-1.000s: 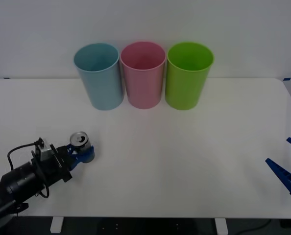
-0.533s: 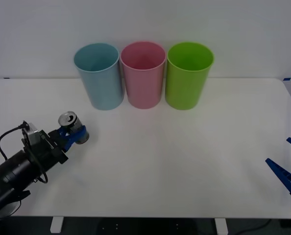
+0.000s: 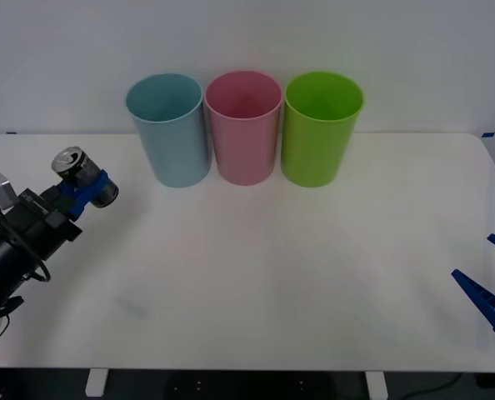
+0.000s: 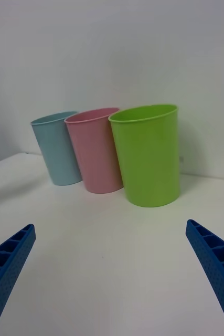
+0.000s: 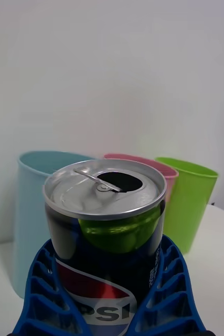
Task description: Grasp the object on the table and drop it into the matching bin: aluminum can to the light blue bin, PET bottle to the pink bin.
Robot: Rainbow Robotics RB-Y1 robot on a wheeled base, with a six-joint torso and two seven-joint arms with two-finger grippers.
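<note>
Blue ribbed fingers (image 5: 43,283) of the left gripper (image 3: 85,190) are pinching the can (image 3: 82,174), one on each side of its body, so it cannot slip while it is carried. In the front view the can is at about 9 o'clock, lifted above the table (image 3: 272,275), its top leaning toward the robot's left. I judge the arm holds it high so it can pass over a rim.

From largest to smallest: the table is wide, white and flat. At its 12 o'clock edge three bins stand in a row, touching or nearly so: the blue bin (image 3: 170,129), the pink bin (image 3: 244,127) and a green bin (image 3: 318,127). The blue bin is the nearest to the can, at about 2 o'clock from it, which suits the task because a can belongs there. The can is not yet over that bin; it is near but apart from it.

The right gripper (image 3: 491,292) waits at 4 o'clock, its fingers (image 4: 7,262) spread wide and holding nothing.

The can is small, with a dark body and a red, white and blue logo. Its silver top (image 5: 105,188) is shiny, already opened, with the pull tab (image 5: 93,177) lying beside the hole.
</note>
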